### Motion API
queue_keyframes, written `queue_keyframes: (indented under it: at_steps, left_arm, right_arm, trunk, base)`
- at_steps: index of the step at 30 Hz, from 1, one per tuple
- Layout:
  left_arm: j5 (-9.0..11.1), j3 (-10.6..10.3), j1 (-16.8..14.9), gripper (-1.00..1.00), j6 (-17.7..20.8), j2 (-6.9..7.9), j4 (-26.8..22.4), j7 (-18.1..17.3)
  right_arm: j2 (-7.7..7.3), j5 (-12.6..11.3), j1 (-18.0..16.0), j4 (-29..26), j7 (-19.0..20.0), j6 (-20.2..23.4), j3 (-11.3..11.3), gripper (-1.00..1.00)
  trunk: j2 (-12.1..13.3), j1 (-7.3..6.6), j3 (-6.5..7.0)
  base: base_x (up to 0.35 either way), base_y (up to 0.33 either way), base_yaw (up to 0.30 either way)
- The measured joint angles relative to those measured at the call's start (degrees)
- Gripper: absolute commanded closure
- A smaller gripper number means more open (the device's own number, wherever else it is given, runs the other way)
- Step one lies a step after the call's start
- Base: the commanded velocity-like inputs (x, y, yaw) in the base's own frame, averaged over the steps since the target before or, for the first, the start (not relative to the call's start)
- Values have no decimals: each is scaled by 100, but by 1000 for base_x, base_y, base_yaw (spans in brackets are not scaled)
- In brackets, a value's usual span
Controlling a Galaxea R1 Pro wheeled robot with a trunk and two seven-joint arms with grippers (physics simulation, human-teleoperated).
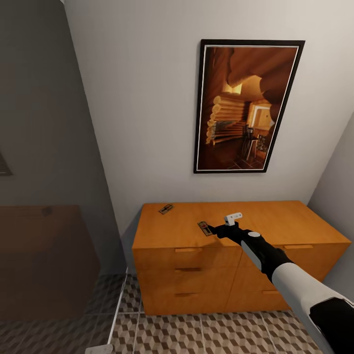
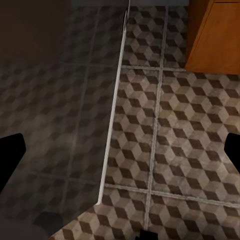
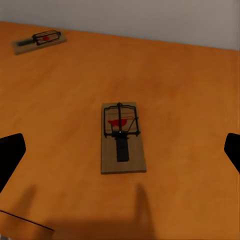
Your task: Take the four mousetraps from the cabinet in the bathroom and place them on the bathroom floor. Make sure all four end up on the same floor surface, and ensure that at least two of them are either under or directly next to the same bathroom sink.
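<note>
Two mousetraps lie on the top of the orange-brown cabinet (image 1: 285, 221): one (image 1: 165, 209) near the back left, the other (image 1: 204, 228) nearer the front. My right gripper (image 1: 214, 229) reaches over the cabinet top and hovers just beside the nearer mousetrap (image 3: 122, 136). It is open, its fingers (image 3: 10, 155) spread wide to either side, nothing held. The farther mousetrap (image 3: 39, 41) shows beyond. My left gripper (image 2: 120, 155) hangs open over the cube-patterned bathroom floor (image 2: 175, 125), close to the cabinet's corner (image 2: 215, 35).
A framed picture (image 1: 246, 105) hangs on the wall above the cabinet. A grey translucent panel (image 1: 49, 196) stands at the left, its pale bottom rail (image 2: 112, 115) crossing the tiles. A wall closes in at the right (image 1: 341, 172). Tiled floor (image 1: 196, 334) lies before the drawers.
</note>
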Motion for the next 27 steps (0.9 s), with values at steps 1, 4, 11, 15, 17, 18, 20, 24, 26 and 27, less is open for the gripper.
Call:
queue_keyframes:
  at_steps: [1, 4, 11, 15, 17, 18, 20, 24, 26, 27]
  left_arm:
    - [0, 0, 0, -100, 0, -1, 0, -1]
    - [-1, -1, 0, -100, 0, -2, 0, 0]
    - [-2, -1, 0, -100, 0, 0, 0, 2]
    - [-2, 0, 0, -100, 0, -1, 0, 1]
    - [-1, 0, 0, -100, 0, -2, 0, 1]
    - [-3, 0, 0, -100, 0, -2, 0, 1]
    - [-2, 0, 0, -100, 0, -2, 0, 1]
    - [-2, -1, 0, -100, 0, -2, 0, 0]
    - [-1, -4, 0, -100, 0, -2, 0, -2]
    - [-1, -5, 0, -100, 0, -1, 0, -2]
  right_arm:
    - [0, 3, 0, 1, -10, 0, 1, -100]
    - [-1, 43, 0, 4, -52, 0, 4, -100]
    - [-11, 274, 0, 6, -96, 2, 6, -100]
    - [-12, 437, 0, 6, -125, 4, 5, -100]
    - [-13, 491, 0, 6, -139, 4, 1, -100]
    - [-14, 532, 0, 6, -151, 5, -1, -100]
    - [-14, 562, 0, 6, -159, 5, -2, -100]
    - [-13, 605, 0, 6, -169, 6, 1, -100]
    - [-10, 616, 0, 6, -175, 9, 3, -100]
    - [-7, 619, 0, 6, -176, 11, 5, -100]
  trunk:
    - [0, 0, 0]
    - [0, 0, 0]
    - [0, 0, 0]
    - [0, 0, 0]
    - [0, 0, 0]
    - [0, 0, 0]
    - [0, 0, 0]
    - [0, 0, 0]
    - [0, 0, 0]
    - [0, 0, 0]
  base:
    - [0, 0, 0]
    - [0, 0, 0]
    - [0, 0, 0]
    - [0, 0, 0]
    - [0, 0, 0]
    - [0, 0, 0]
    - [0, 0, 0]
    - [0, 0, 0]
    - [0, 0, 0]
    - [0, 0, 0]
